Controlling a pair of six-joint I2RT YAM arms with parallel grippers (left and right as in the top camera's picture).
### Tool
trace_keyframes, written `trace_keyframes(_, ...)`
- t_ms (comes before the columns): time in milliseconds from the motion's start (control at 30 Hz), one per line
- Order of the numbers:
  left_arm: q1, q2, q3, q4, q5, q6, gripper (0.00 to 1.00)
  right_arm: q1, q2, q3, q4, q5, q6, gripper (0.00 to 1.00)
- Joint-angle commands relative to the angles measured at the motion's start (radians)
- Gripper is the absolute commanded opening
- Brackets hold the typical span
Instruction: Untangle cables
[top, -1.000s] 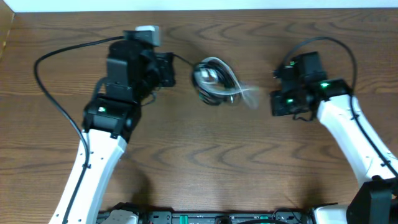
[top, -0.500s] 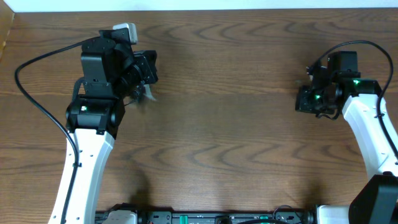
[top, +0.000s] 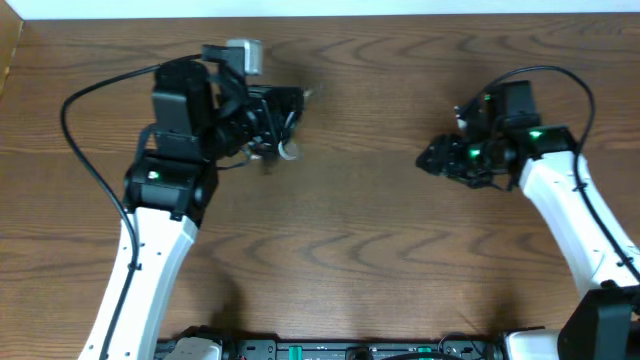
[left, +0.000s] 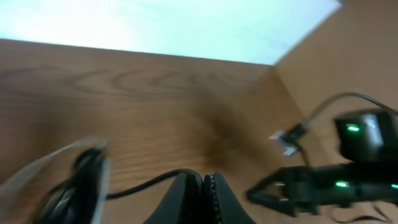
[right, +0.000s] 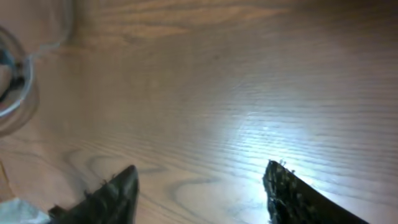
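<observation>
My left gripper is clamped on the cables, one tangled bunch held up in the air, my right gripper gapes empty, so untangling is not yet done.

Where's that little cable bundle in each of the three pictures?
Overhead: cable bundle upper left of centre, at the left gripper.
Left wrist: blurred, lower left, beside the shut left gripper.
Right wrist: probably the blurred loop at the far left edge.
Shared landmark: the right gripper, seen in all three views.
</observation>
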Motion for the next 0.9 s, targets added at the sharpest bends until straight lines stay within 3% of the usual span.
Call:
trace_keyframes(0,-0.073,-0.023,0.009,0.047,0.042,-0.016,0.08,0.087,-0.003,-0.006,0.029,0.103,0.228,0.66)
trace_keyframes(233,-0.170,-0.023,0.009,0.100,0.039,-0.016,0.08,0.210,-0.003,-0.006,0.109,0.177,0.369,0.66)
trace_keyframes(533,-0.185,-0.023,0.009,0.130,0.039,-0.023,0.08,0.285,-0.003,-0.006,0.115,0.245,0.465,0.60)
trace_keyframes(567,-0.186,-0.023,0.010,0.135,0.039,-0.024,0.08,0.290,-0.003,-0.008,0.115,0.248,0.472,0.54)
trace_keyframes(600,-0.186,-0.023,0.009,0.139,0.039,-0.025,0.08,0.294,-0.003,-0.010,0.117,0.249,0.476,0.41)
trace_keyframes(633,-0.185,-0.023,0.010,0.143,0.039,-0.027,0.08,0.298,-0.003,-0.016,0.123,0.248,0.480,0.14)
trace_keyframes(667,-0.185,-0.023,0.009,0.146,0.039,-0.027,0.08,0.301,-0.003,-0.022,0.129,0.249,0.482,0.01)
trace_keyframes(867,-0.185,-0.024,0.010,0.168,0.039,-0.027,0.08,0.315,-0.003,-0.116,0.218,0.243,0.512,0.01)
